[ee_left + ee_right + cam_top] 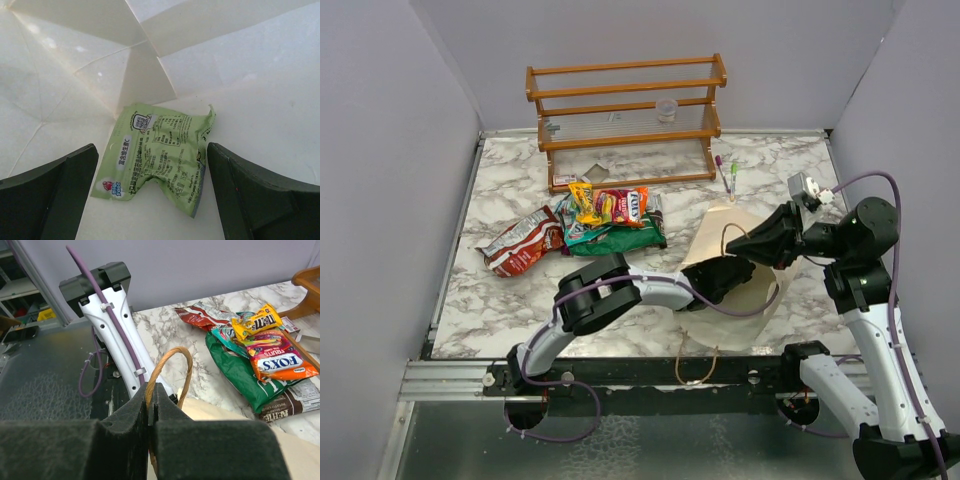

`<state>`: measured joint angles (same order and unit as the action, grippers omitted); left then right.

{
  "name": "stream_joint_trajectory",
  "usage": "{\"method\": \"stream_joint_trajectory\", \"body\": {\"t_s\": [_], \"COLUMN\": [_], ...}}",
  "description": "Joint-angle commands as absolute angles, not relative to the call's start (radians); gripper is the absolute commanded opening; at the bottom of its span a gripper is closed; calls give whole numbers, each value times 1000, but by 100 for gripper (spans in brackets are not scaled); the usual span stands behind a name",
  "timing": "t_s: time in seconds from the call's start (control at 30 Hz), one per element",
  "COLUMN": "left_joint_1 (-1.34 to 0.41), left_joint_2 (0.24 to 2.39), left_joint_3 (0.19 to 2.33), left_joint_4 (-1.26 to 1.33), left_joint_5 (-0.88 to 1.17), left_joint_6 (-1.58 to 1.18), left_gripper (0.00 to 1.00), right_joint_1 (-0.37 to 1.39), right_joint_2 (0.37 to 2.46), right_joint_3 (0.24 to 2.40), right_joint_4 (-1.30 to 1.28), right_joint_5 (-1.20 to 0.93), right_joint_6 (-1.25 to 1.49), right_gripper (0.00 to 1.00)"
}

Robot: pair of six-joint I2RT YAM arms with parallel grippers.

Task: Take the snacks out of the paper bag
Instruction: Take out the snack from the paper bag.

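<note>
The paper bag point(745, 300) lies on its side at the right of the marble table, mouth toward my left arm. My left gripper point(151, 152) is deep inside the bag, open, one finger on each side of a light green snack packet point(160, 155) lying flat on the bag's inner wall point(250, 65); neither finger touches it. My right gripper point(151, 390) is shut on the bag's tan loop handle point(172, 362) and holds it up above the bag point(210, 410). Several snacks point(610, 215) lie piled on the table left of the bag, with a red packet point(520, 243) further left.
A wooden slatted rack point(625, 115) stands at the back with a small cup point(666, 108) on it. Thin pens point(728, 175) lie behind the bag. The bag's other handle point(698, 365) hangs over the front rail. Grey walls close both sides.
</note>
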<state>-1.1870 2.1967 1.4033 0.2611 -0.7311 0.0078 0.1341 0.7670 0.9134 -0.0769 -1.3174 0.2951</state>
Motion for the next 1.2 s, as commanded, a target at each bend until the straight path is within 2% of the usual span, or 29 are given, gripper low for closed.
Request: {"method": "stream_joint_trajectory", "body": {"t_s": [0.0, 0.2, 0.33, 0.47, 0.63, 0.87, 1.17], "left_joint_1": [-1172, -1143, -1135, -1115, -1114, -1113, -1135], "left_joint_2": [2148, 2183, 2219, 2230, 2235, 2207, 2101], "left_joint_3": [1371, 1390, 1418, 1422, 1428, 1421, 1410], "left_joint_4": [263, 245, 219, 189, 180, 174, 125], "left_joint_5": [-727, -625, -599, -575, -568, -549, -487], "left_joint_6": [13, -57, -74, -114, -106, -106, -105], "left_gripper": [94, 92, 87, 72, 47, 19, 8], "right_joint_1": [143, 143, 143, 143, 143, 143, 143], "right_joint_2": [767, 770, 774, 776, 775, 773, 764], "right_joint_3": [953, 969, 979, 988, 983, 988, 979], "right_joint_4": [-72, -81, -82, -90, -84, -95, -169], "right_joint_5": [-1296, -1303, -1304, -1307, -1308, -1291, -1139], "right_joint_6": [300, 295, 295, 289, 292, 285, 239], "right_gripper": [2, 2, 2, 2, 2, 2, 2]}}
